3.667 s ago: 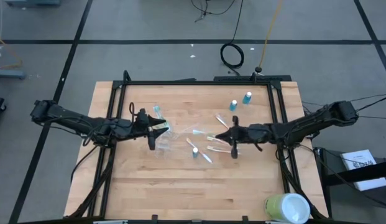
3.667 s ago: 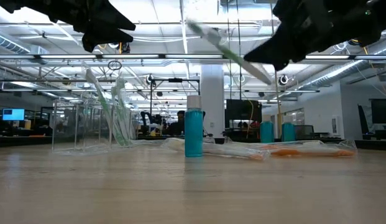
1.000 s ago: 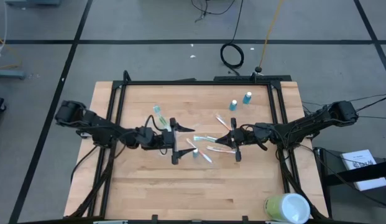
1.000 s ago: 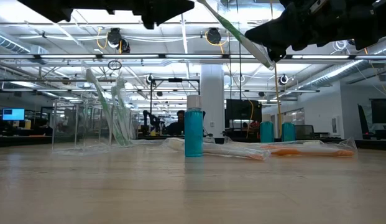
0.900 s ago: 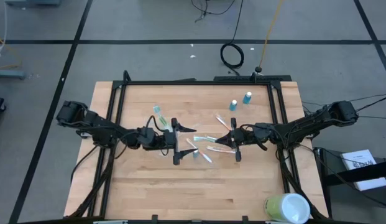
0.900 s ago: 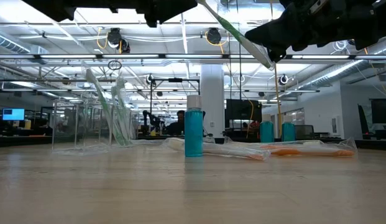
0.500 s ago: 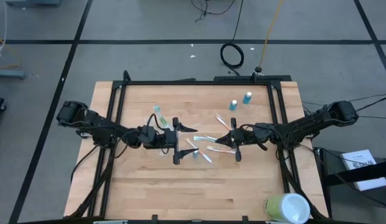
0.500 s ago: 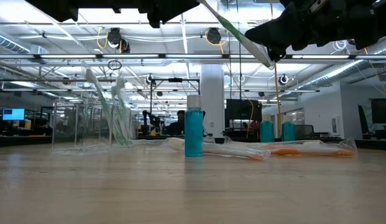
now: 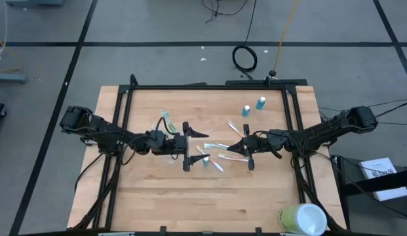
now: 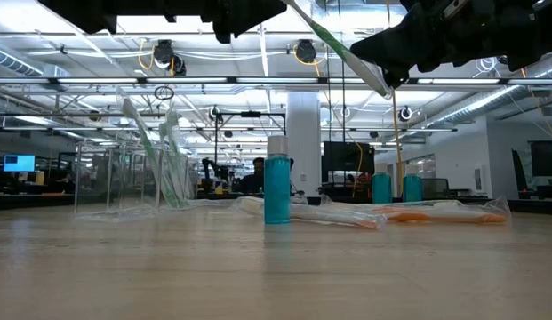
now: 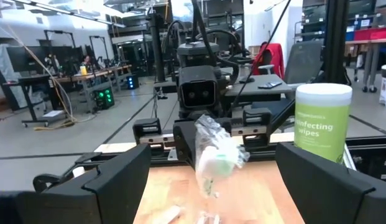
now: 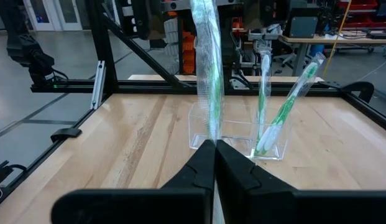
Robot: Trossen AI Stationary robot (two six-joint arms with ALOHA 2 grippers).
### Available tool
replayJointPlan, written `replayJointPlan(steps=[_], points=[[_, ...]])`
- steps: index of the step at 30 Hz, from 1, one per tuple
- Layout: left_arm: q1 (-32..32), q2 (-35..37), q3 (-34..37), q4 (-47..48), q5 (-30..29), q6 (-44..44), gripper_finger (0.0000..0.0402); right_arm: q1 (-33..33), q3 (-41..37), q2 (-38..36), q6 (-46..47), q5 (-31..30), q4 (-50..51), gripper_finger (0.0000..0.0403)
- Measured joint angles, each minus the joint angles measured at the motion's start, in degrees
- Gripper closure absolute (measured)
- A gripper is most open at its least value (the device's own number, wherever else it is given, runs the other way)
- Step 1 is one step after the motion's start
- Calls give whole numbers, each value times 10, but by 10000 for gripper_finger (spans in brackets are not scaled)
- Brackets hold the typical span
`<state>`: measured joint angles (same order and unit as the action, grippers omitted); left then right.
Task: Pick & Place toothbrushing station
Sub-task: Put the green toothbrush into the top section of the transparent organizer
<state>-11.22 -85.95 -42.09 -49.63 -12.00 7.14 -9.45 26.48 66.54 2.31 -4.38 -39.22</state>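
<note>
A blue tube [image 10: 276, 189] stands mid-table near loose toothbrushes [image 9: 224, 157]. Above it the right gripper [image 9: 240, 148] is clamped on a wrapped toothbrush [image 12: 207, 68] — the left gripper [image 9: 187, 146], jaws apart, faces it. Farther left, the clear cup [image 10: 123, 182] holds two brushes.

clear cup [image 12: 239, 140] – upright, two toothbrushes [image 12: 286, 107] inside | blue tube [image 10: 277, 189] – standing

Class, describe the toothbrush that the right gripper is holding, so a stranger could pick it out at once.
Start at the wooden table and find its middle, where the right gripper is shut on a wrapped toothbrush. Unlike the brushes standing in the clear cup or lying flat, this one is raised in the air.
</note>
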Motion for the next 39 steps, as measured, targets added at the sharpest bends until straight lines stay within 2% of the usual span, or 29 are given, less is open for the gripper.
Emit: replayJointPlan(steps=[9,20,39], points=[[0,0,0,0,0,8,54,0,0,0,0,0,0,403],[0,0,0,0,0,1,165,0,0,0,0,0,0,403],[3,0,1,0,1,16,250,0,0,0,0,0,1,403]])
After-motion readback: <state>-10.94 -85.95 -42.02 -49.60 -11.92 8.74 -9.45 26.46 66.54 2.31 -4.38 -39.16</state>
